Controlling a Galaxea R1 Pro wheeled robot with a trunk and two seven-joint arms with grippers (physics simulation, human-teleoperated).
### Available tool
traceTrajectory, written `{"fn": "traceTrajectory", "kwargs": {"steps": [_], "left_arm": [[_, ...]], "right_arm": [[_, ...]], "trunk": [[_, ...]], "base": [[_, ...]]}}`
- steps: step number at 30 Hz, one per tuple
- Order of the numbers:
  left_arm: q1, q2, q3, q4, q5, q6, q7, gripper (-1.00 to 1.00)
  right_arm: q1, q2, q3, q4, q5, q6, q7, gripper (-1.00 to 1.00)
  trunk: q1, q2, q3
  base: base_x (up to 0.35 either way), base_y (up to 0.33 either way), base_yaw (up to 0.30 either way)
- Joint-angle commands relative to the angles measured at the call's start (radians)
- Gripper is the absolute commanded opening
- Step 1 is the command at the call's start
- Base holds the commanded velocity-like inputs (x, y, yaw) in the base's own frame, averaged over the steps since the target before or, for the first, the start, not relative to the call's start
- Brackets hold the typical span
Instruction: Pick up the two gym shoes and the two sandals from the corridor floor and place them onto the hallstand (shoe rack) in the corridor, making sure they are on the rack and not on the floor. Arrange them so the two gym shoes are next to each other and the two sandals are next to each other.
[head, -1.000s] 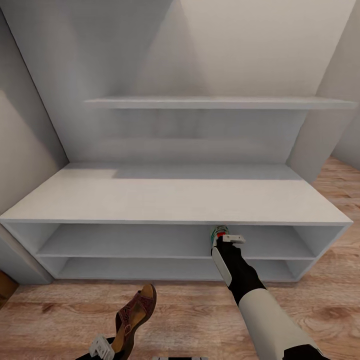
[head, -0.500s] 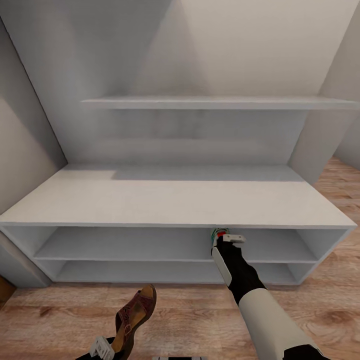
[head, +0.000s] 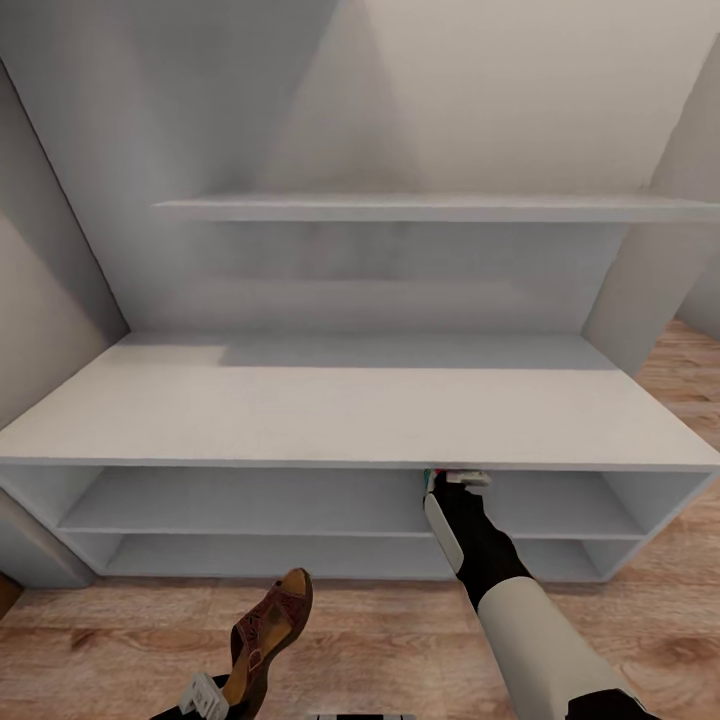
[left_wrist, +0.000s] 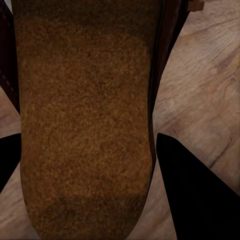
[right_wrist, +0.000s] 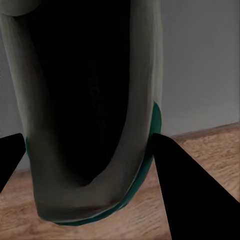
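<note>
My right gripper (head: 452, 479) reaches to the front of the hallstand (head: 350, 410), just under its top board at the upper tier, and is shut on one gym shoe (head: 434, 472). Only a sliver of green and red shows there. In the right wrist view the gym shoe (right_wrist: 90, 115), with dark lining and a green stripe, sits between the fingers (right_wrist: 175, 170). My left gripper (head: 228, 692) is low near my body, shut on a brown sandal (head: 272, 630) held above the corridor floor (head: 400, 640). The sandal's tan footbed (left_wrist: 80, 120) lies between the left fingers (left_wrist: 185, 180).
A floating wall shelf (head: 420, 207) hangs above the hallstand. Grey walls close in on the left (head: 50, 300) and right (head: 650, 280). Both open tiers show bare boards, the upper (head: 250, 500) and the lower (head: 270, 555).
The whole view has shifted, so the hallstand looks closer and lower. The gym shoe in my right gripper shows less under the top board's edge. The sandal stays held as before.
</note>
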Motion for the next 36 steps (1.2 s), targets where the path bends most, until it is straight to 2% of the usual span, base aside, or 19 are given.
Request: {"fn": "traceTrajectory", "kwargs": {"steps": [1, 36], "left_arm": [[-0.001, -0.001, 0.006, 0.000, -0.010, -0.007, -0.003, -1.00], [-0.001, 0.000, 0.006, 0.003, -0.010, -0.007, -0.004, -1.00]], "right_arm": [[0.000, 0.000, 0.002, 0.009, -0.027, -0.008, -0.008, -1.00], [0.000, 0.000, 0.002, 0.010, -0.027, -0.008, -0.009, -1.00]], "trunk": [[0.000, 0.000, -0.001], [0.000, 0.000, -0.001]], "base": [[0.042, 0.000, 0.000], [0.044, 0.000, 0.000]]}}
